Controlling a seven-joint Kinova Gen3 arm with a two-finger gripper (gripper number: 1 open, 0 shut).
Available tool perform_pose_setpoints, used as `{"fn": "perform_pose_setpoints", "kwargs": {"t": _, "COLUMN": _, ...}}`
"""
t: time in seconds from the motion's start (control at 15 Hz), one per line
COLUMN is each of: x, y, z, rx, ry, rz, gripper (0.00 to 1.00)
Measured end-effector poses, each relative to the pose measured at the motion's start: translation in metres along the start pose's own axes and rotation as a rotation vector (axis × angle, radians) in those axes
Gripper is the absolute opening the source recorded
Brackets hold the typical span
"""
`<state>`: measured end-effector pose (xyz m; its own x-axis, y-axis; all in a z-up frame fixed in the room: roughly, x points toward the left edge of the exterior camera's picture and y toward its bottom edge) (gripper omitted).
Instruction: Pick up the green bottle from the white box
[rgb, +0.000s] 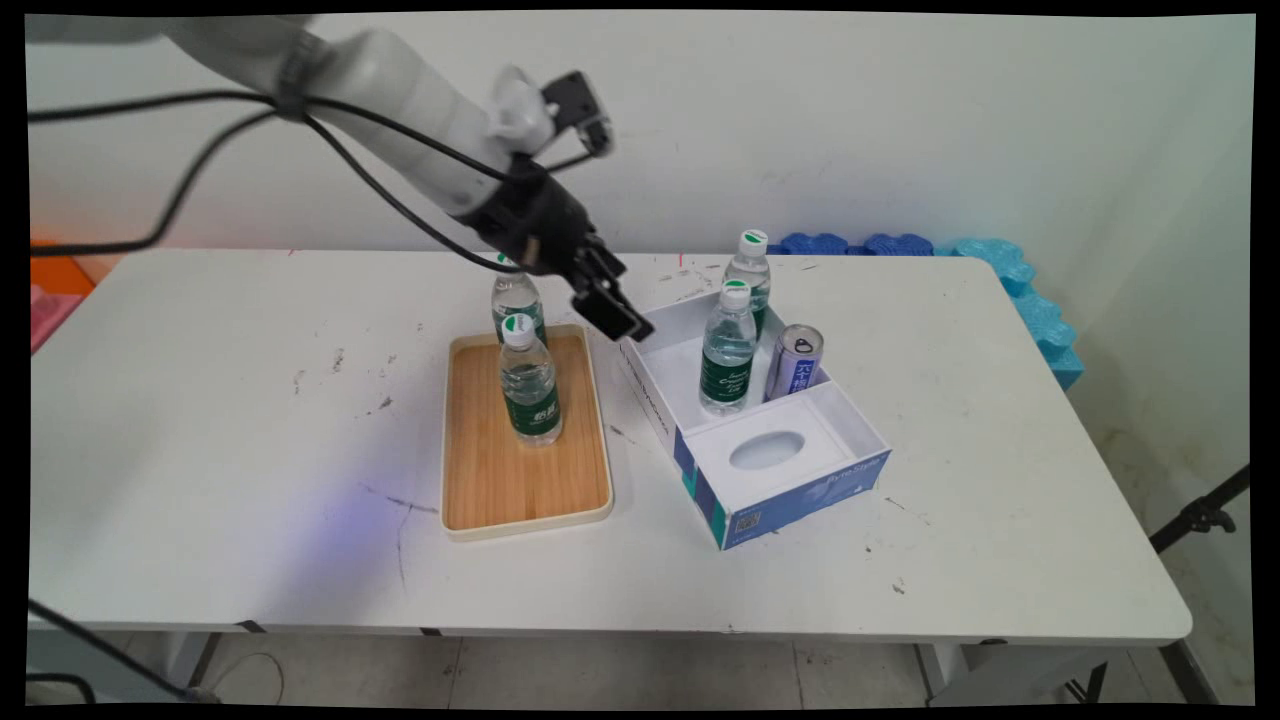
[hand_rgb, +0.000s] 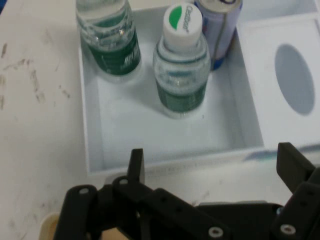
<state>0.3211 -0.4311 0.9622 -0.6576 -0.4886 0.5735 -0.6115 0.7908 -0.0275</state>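
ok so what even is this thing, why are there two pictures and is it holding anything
It is a white robot arm with a black two-fingered claw at its end, working over a white table. The wide picture comes from a fixed camera looking down across the table. The close one comes from a camera on the hand, so the claw rises from its bottom edge. On the table lies a wooden tray with two water bottles, and beside it an open blue and white box holding two more bottles and a can. The claw is open and holds nothing; it hangs between tray and box, by the box's left side.
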Motion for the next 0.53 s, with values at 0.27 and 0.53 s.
{"fn": "perform_pose_setpoints", "kwargs": {"t": 0.27, "x": 0.006, "y": 0.005, "z": 0.038, "rx": 0.010, "ry": 0.017, "rz": -0.017, "gripper": 1.00}}
{"fn": "perform_pose_setpoints", "kwargs": {"t": 0.53, "x": 0.013, "y": 0.011, "z": 0.076, "rx": 0.021, "ry": 0.035, "rz": -0.025, "gripper": 1.00}}
